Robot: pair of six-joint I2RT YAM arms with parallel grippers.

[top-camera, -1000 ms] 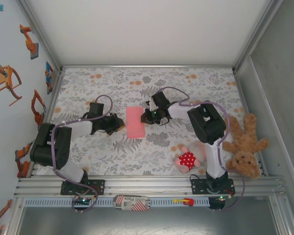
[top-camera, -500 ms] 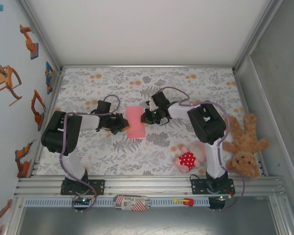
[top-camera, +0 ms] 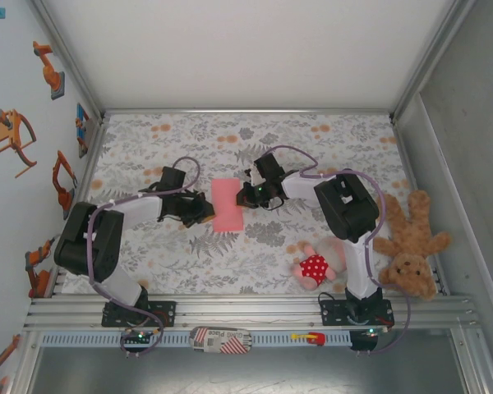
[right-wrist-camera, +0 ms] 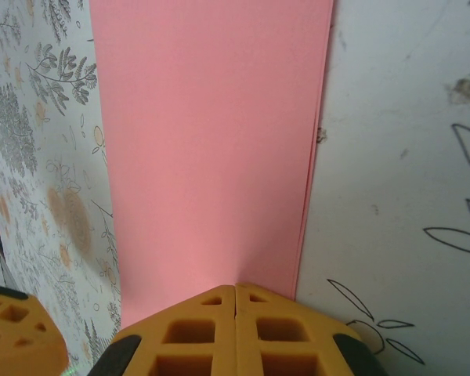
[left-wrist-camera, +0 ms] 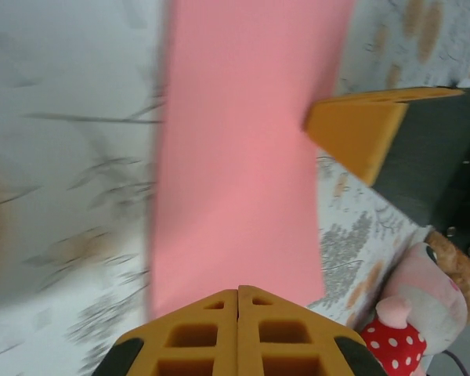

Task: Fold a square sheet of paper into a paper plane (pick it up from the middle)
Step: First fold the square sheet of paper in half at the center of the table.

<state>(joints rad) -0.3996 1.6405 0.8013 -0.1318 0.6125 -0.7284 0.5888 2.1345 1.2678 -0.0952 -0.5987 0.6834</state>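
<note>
Salmon-pink sheet: lay flat at table ctr as a narrow rectangle, long axis 12–6. It looked folded in half, w/ two edges stacked along one long side in the right wrist view. No plane shape yet.
Left gripper: at sheet's 9 o'clock edge, jaws pressed together w/ nothing between them. Contact w/ paper unclear.
Right gripper: at sheet's 3 o'clock edge, jaws likewise closed tight on nothing, tip by the layered edge.
Risk 1: closed tips pushing in from both sides could've buckled or slid the thin paper rather than creased it.
Risk 2: layers were pinned only near the 3 o'clock edge, so a nudge could skew them and later folds would go crooked.
Risk 3: no pinch was possible w/o reopening, so a lift could fail.
Plush doll: at sheet's 4 o'clock, well apart, so low snag risk.
</note>
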